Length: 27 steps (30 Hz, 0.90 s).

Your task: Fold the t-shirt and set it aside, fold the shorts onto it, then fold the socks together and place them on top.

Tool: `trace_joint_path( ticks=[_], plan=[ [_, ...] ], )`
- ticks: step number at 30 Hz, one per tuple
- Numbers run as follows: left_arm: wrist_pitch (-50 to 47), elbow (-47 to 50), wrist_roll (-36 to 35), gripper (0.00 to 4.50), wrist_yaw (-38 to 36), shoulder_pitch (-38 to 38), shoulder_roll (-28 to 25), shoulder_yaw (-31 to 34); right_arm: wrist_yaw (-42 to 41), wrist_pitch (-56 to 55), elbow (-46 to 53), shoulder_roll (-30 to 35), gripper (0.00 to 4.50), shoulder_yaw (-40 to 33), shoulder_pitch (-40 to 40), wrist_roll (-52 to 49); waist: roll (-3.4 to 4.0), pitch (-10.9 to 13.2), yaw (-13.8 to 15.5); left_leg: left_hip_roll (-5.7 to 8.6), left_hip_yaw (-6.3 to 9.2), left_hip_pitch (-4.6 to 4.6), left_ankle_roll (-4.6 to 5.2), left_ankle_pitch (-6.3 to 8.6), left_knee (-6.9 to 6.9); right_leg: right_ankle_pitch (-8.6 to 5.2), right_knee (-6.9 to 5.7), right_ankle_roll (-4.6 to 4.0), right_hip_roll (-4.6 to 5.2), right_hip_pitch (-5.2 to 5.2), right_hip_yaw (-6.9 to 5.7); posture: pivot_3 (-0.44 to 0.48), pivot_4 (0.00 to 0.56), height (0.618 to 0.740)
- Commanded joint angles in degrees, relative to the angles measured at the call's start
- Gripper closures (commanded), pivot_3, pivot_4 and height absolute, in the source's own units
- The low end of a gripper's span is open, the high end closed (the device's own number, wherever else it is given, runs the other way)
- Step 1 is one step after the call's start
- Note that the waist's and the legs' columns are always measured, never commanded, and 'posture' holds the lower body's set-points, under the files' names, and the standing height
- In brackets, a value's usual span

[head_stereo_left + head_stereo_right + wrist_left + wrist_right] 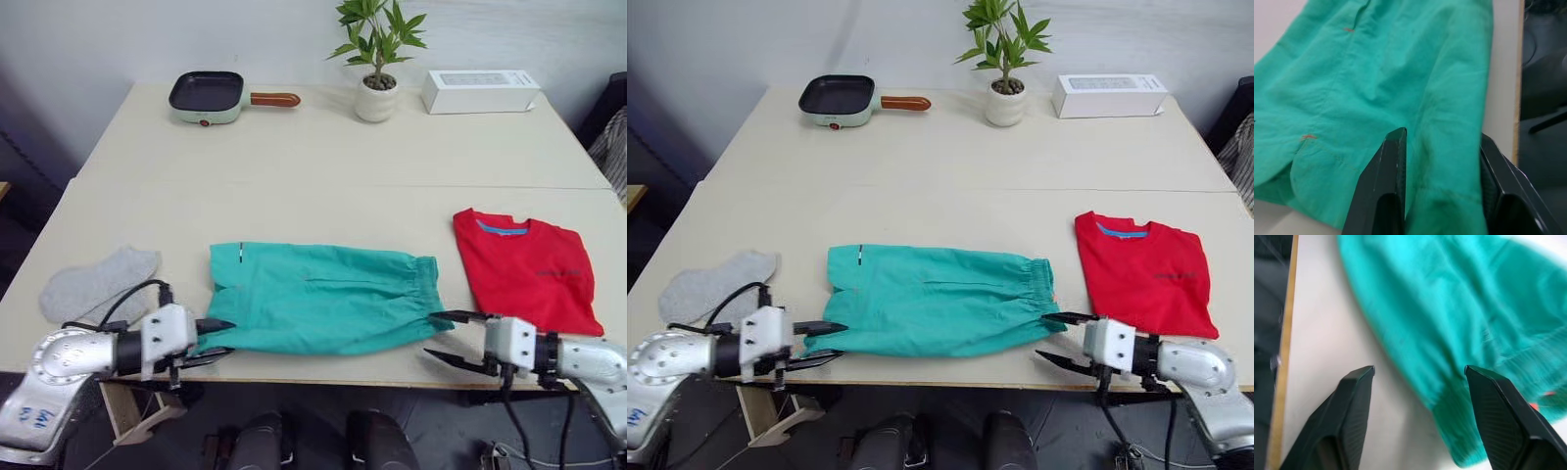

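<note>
Teal shorts [318, 296] lie flat at the desk's [323, 147] front edge, left gripper [217, 340] and right gripper [446, 338] fingers open at either end.

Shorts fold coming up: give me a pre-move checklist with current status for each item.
1. T-shirt folded and set aside at the right: ok.
2. Shorts lying flat, clear of the t-shirt: ok.
3. Left end effector open, straddling the hem edge: ok.
4. Right end effector open at the waistband corner: ok, cloth between its fingers.
5. Socks out of the way at the left: ok.
6. Fabric actually gripped: not ok.
</note>
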<state>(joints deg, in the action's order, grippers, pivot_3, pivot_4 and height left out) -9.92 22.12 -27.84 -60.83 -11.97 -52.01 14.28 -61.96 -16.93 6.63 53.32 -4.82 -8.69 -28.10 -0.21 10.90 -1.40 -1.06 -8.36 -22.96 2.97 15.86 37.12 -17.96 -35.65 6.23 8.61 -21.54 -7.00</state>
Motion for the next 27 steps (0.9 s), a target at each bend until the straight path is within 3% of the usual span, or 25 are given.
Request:
trace_joint_path(
  ticks=[1,4,6,8,11,14,16,20,27],
  plan=[
    [-4.3,2.8,-8.1,2.83,-3.2,-1.1,-0.7,5.2,-0.2,11.6,12.2,2.2,1.67,-4.9,-4.0,-11.8,0.01,0.0,0.1,0.0,0.0,0.0,0.0,0.01,-0.01,-0.01,0.0,-0.03,0.0,-0.01,0.0,0.0,0.15,0.74],
    [-9.3,4.6,-12.5,3.38,-2.4,0.5,-0.4,5.4,4.2,19.6,19.2,1.0,2.23,-5.9,-3.8,-17.7,0.0,0.0,0.1,-0.04,0.03,-0.02,-0.01,0.05,0.0,-0.03,0.04,-0.06,-0.03,-0.01,0.0,0.0,0.15,0.74],
    [-11.2,5.4,-13.8,3.98,-0.5,2.8,0.8,4.1,6.0,22.1,21.8,-0.7,2.93,-3.3,-1.6,-16.4,-0.01,0.0,0.2,-0.04,0.02,-0.04,0.0,0.06,0.02,-0.03,0.06,-0.06,-0.03,-0.01,0.0,0.0,0.15,0.74],
    [-11.4,4.2,-12.6,4.5,4.7,8.9,5.4,0.7,9.9,23.5,22.1,-5.7,3.64,2.8,3.8,-10.9,-0.02,0.0,0.3,-0.03,0.02,-0.03,-0.02,0.05,0.0,-0.04,0.12,-0.07,-0.03,0.0,0.01,0.0,0.15,0.74],
    [-8.7,1.7,-9.3,4.5,11.5,15.1,15.2,-4.1,16.2,24.5,19.5,-14.0,4.47,12.1,11.1,0.3,-0.06,-0.1,1.0,0.01,0.01,-0.11,-0.12,-0.01,0.11,0.03,0.02,-0.07,-0.06,-0.1,0.01,0.0,0.15,0.74],
    [-5.9,-1.4,-4.7,4.5,15.3,16.1,22.7,-8.2,22.1,24.5,15.5,-21.5,4.47,17.0,14.9,8.3,-0.12,-0.1,1.3,0.08,-0.07,-0.2,-0.12,-0.03,0.11,0.04,-0.13,-0.04,-0.08,-0.22,0.0,0.0,0.15,0.74],
    [0.5,-5.9,4.4,4.5,15.8,17.6,24.0,-13.5,25.4,23.6,12.4,-25.3,4.47,18.9,16.2,12.8,-0.12,-0.1,1.3,0.12,-0.1,-0.25,0.11,-0.15,0.08,0.04,-0.12,-0.04,-0.15,-0.29,-0.02,0.0,0.15,0.74],
    [6.1,-16.0,17.9,4.5,25.3,21.7,29.0,-19.8,34.9,23.1,8.0,-32.5,4.47,19.9,17.2,21.1,-0.15,-0.1,1.5,0.17,-0.13,-0.3,0.06,-0.12,0.06,0.05,-0.07,-0.04,-0.12,-0.31,-0.08,0.0,0.15,0.74],
    [-3.0,-19.1,26.9,4.5,37.4,21.8,32.7,-21.0,41.5,19.7,-0.6,-37.4,4.47,10.5,15.1,20.4,-0.21,-0.2,1.3,0.14,-0.12,-0.28,-0.01,-0.05,0.01,0.09,-0.17,0.03,-0.07,-0.35,0.01,0.0,0.15,0.74]
  ],
)
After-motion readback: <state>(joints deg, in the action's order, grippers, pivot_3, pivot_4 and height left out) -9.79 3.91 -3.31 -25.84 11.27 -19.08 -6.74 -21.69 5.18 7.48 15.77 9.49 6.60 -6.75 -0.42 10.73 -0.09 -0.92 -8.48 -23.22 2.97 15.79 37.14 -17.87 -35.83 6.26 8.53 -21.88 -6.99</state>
